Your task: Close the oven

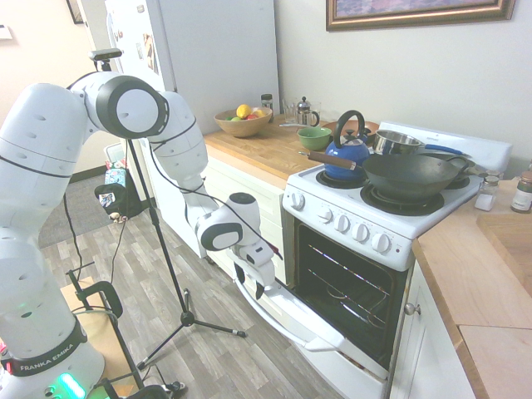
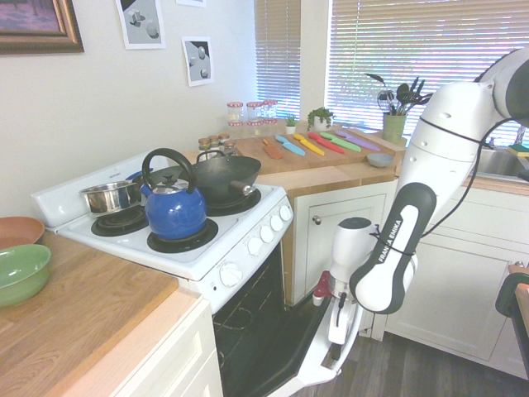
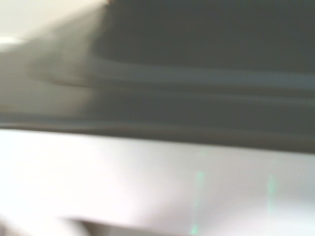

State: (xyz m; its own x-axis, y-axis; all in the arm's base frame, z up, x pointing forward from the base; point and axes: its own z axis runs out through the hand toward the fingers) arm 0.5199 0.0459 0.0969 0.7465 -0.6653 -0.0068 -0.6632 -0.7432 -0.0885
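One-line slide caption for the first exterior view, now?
Franka arm's gripper at the lowered oven door, blue kettle and wok above.
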